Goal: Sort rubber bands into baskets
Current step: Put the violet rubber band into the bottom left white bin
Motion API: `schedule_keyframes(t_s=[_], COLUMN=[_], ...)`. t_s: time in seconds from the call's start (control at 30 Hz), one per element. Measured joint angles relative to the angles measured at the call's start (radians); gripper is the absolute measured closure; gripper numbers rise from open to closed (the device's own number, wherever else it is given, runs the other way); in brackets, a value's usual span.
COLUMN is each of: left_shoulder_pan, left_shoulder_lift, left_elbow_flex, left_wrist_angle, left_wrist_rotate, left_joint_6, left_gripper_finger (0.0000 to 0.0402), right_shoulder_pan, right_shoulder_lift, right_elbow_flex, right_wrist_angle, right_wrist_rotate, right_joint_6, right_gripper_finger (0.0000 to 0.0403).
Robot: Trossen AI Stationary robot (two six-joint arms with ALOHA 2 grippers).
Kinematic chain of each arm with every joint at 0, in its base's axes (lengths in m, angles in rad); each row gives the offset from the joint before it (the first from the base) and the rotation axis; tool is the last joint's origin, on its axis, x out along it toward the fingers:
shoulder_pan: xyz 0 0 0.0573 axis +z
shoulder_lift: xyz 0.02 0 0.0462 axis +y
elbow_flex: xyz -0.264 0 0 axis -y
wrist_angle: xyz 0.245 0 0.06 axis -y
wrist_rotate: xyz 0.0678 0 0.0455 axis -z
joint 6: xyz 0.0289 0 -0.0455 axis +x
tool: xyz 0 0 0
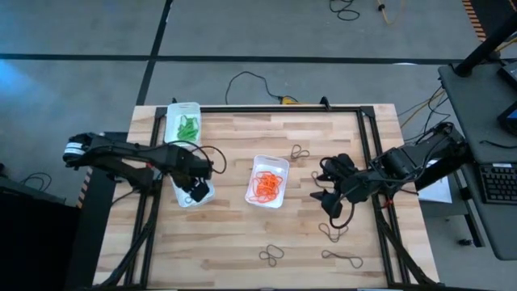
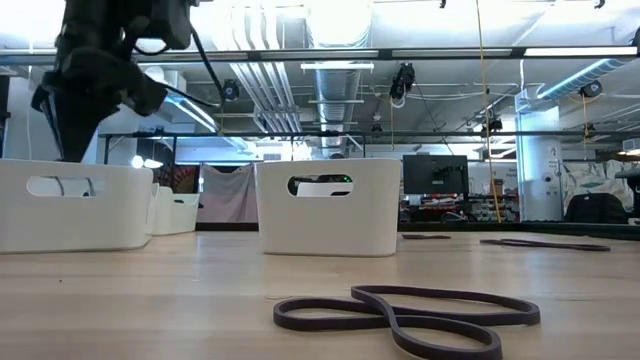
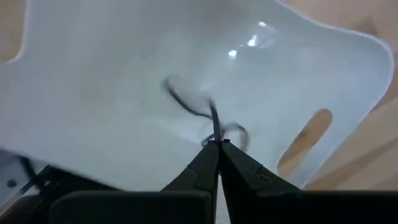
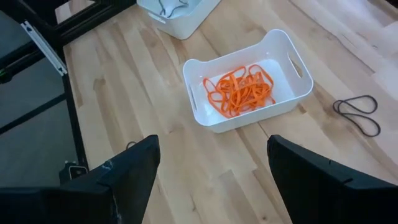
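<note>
Three white baskets sit on my table. The far-left basket [image 1: 183, 122] holds green rubber bands [image 1: 188, 127], and the middle basket [image 1: 267, 181] is full of orange rubber bands [image 1: 266, 186]; the right wrist view shows that orange tangle [image 4: 239, 91] plainly inside its tray [image 4: 247, 81]. The near-left basket [image 1: 192, 192] is where I have the left gripper [image 1: 196, 192] working. In the left wrist view its fingers are pressed together at the tips [image 3: 216, 149] over the white tray floor [image 3: 112, 93], pinching a dark rubber band [image 3: 196, 109] that trails across the bottom of that basket.

Several dark bands lie loose on the wood: one just right of the middle basket near the far side [image 1: 300, 152], one by the right gripper on the near side [image 1: 331, 232], and two more along the near edge [image 1: 271, 256] [image 1: 342, 259]. The low view has one of them looped flat in the foreground [image 2: 410, 312].

The right gripper [image 1: 325, 196] hangs above the table to the right of the middle basket, its fingers spread wide with nothing between them, as the right wrist view confirms [image 4: 211, 165].

The wooden table [image 1: 234, 234] carries a black frame around its edges, and a black cable [image 1: 242, 79] runs off the far side onto the floor.
</note>
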Motion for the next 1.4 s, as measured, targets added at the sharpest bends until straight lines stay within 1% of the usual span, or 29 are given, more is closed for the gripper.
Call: schedule_keyframes(t_s=[0.13,0.23,0.33,0.43,0.53,0.6,0.7,0.8,0.87,1.0,1.17,1.27,1.4], left_shoulder_pan=[0.001,0.001,0.001,0.001,-0.008,-0.026,-0.088,-0.186,-0.26,-0.392,-0.493,-0.521,-0.531], left_shoulder_lift=[0.02,0.02,0.014,0.01,0.009,0.01,0.012,0.024,0.051,0.15,0.339,0.47,0.648], left_elbow_flex=[-0.036,-0.049,-0.041,0.002,0.072,0.124,0.187,0.226,0.25,0.317,0.447,0.562,0.723], left_wrist_angle=[0.012,0.002,-0.029,-0.035,-0.011,0.055,0.245,0.438,0.525,0.538,0.532,0.48,0.34], left_wrist_rotate=[-0.016,-0.018,-0.018,-0.02,-0.075,-0.118,-0.168,-0.229,-0.284,-0.357,-0.383,-0.384,-0.381], left_joint_6=[0.006,0.01,0.007,0.007,0.008,0.032,0.119,0.185,0.202,0.222,0.246,0.333,0.494], left_gripper_finger=[0.0401,0.0389,0.036,0.0319,0.0274,0.0246,0.0213,0.0196,0.0192,0.0191,0.0191,0.0191,0.0191], right_shoulder_pan=[0.001,0.001,0.001,0.001,0.001,0.001,0.001,0.01,0.03,0.098,0.174,0.212,0.262], right_shoulder_lift=[0.0,0.0,0.0,0.0,0.0,0.0,0.001,0.002,0.002,0.002,0.002,0.002,0.002], right_elbow_flex=[0.0,0.0,0.0,0.0,0.0,0.0,0.0,0.0,0.0,0.0,0.0,0.0,-0.028], right_wrist_angle=[0.0,0.0,0.0,0.001,0.0,0.0,0.0,-0.002,-0.005,-0.042,-0.101,-0.104,-0.103], right_wrist_rotate=[0.0,0.0,-0.002,-0.008,-0.008,-0.008,-0.008,-0.008,-0.008,-0.007,-0.005,-0.004,0.01], right_joint_6=[0.009,0.022,0.026,0.028,0.017,0.007,0.002,0.001,-0.006,-0.023,-0.012,0.021,0.088], right_gripper_finger=[0.0117,0.0117,0.0117,0.0117,0.0117,0.0117,0.0117,0.0117,0.0117,0.0117,0.0117,0.0117,0.0117])
